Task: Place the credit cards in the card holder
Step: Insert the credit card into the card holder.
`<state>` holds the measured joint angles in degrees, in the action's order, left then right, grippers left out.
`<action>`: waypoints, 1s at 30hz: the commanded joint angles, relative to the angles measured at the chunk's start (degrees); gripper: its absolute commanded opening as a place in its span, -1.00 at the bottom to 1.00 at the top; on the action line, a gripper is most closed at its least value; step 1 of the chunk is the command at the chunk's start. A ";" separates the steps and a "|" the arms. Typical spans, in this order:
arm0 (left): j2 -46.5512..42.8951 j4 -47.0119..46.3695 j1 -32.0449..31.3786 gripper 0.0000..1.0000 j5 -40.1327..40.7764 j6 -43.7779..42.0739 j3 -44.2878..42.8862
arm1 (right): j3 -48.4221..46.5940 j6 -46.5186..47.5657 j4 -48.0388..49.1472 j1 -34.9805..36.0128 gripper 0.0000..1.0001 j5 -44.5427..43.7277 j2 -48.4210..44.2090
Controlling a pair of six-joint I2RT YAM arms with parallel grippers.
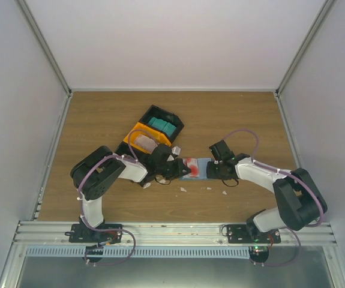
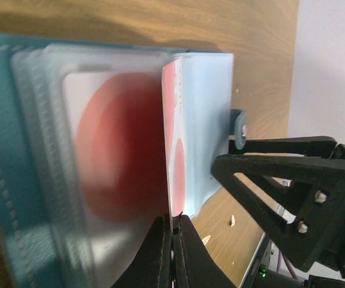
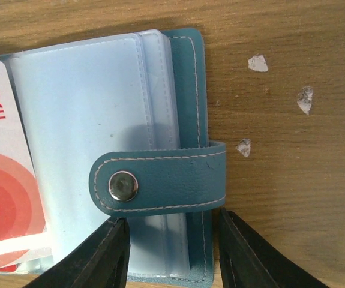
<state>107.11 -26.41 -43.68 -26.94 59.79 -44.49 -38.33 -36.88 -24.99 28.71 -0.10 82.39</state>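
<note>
The slate-blue card holder (image 1: pixel 203 168) lies open on the table between both arms. In the left wrist view my left gripper (image 2: pixel 173 225) is shut on the lower edge of a white credit card with red marks (image 2: pixel 175 144), held edge-on against the holder's clear sleeves (image 2: pixel 46 156). In the right wrist view the card holder (image 3: pixel 130 102) shows pale pages and a snap tab (image 3: pixel 160 183), and the red-marked card (image 3: pixel 4 198) lies on its left. My right gripper (image 3: pixel 175 246) stands open, one finger over the pages and the other beside the holder's right edge.
A black-and-orange bin (image 1: pixel 137 131) sits behind the left gripper, holding teal cards (image 1: pixel 162 126) and whitish cards (image 1: pixel 146 142). Small white scraps (image 1: pixel 183 189) lie on the wood near the holder, others (image 3: pixel 257 62) to its right. Side walls enclose the table.
</note>
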 commanded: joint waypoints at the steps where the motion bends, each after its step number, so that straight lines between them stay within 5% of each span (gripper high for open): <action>1: -0.42 -1.39 -0.66 -1.00 1.65 4.35 2.53 | 2.27 -1.29 -2.28 0.63 -0.19 -0.30 1.89; 30: 1.74 -4.20 -1.04 -1.00 -1.90 3.05 -0.60 | 3.59 -2.92 -0.19 1.53 -0.21 -0.11 2.16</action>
<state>107.66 -29.36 -44.23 -30.00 62.39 -44.16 -37.60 -38.41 -22.98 29.58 -1.21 82.39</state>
